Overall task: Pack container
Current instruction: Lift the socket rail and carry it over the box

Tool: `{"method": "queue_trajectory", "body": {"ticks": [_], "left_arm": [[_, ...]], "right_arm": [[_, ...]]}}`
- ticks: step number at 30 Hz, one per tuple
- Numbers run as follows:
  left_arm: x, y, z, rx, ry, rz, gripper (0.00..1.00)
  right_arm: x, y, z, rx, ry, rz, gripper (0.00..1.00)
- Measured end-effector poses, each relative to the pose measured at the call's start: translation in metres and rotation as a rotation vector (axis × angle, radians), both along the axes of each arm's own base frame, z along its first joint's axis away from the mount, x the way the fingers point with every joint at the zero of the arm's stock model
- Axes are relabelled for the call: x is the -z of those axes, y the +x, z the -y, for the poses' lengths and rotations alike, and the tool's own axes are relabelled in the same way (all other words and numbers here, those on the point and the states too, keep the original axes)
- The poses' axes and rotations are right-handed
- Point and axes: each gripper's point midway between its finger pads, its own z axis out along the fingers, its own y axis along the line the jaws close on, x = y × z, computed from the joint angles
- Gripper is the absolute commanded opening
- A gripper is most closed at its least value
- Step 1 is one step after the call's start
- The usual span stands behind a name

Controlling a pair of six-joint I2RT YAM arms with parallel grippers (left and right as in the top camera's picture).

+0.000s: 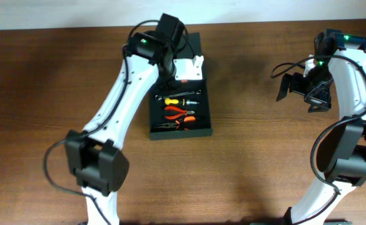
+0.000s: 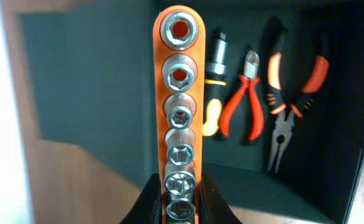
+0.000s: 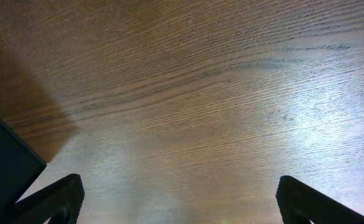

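- My left claw (image 2: 180, 200) is pinching the orange socket rail (image 2: 180, 93) by one end. The rail hangs lengthwise over the container with the wrench, screwdriver (image 2: 214, 81), cutters (image 2: 247, 93) and pliers (image 2: 287, 106), so I reckon it goes in there.
- The container (image 1: 181, 132) lies open on the bench (image 1: 45, 94), right below that claw.
- My right claw (image 3: 178, 202) is spread wide and holds nothing, well off to the container's right.

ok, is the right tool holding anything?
No: the right tool is open, its fingers spread wide with only bare table between them.
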Motion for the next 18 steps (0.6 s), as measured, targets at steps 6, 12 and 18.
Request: {"method": "queue_trajectory", "body": {"ticks": [6,12,18], "left_arm": [[0.037,0.002,0.001,0.003,0.035,-0.075,0.02],[0.055,0.001,0.001,0.007,0.054,-0.116,0.02],[0.058,-0.006,0.004,0.015,0.035,-0.152,0.02]], "right_arm": [[0.000,0.000,0.000,0.000,0.000,0.000,0.99],[0.000,0.000,0.000,0.000,0.000,0.000,0.99],[0.000,0.000,0.000,0.000,0.000,0.000,0.99]]}}
